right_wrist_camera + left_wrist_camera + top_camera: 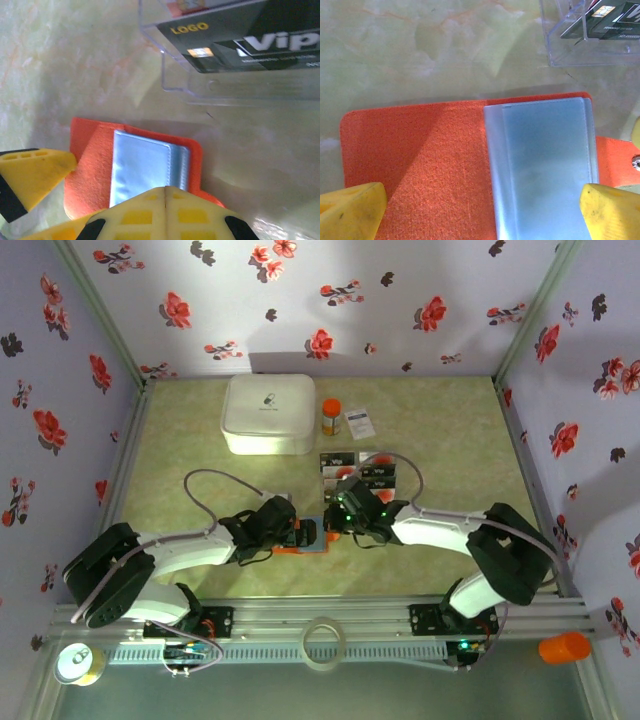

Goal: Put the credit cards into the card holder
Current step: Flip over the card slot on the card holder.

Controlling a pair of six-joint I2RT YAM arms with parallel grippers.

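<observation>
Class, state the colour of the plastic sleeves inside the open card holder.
Pale blue: the card holder sleeves show clearest in the left wrist view.

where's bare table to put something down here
Widest free patch: the table right of the credit cards, up to the right wall. A smaller one lies left of the white box. The centre is crowded: card holder, the left arm and right arm, and the orange-capped bottle behind the cards.

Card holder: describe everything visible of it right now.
The card holder lies open and flat on the pale green table, felt-like orange-red inside upward. A stack of bluish plastic sleeves, empty as far as shows, covers one half; a tab with a metal snap sticks out beyond. The left gripper's yellow fingertips straddle it, open.
</observation>
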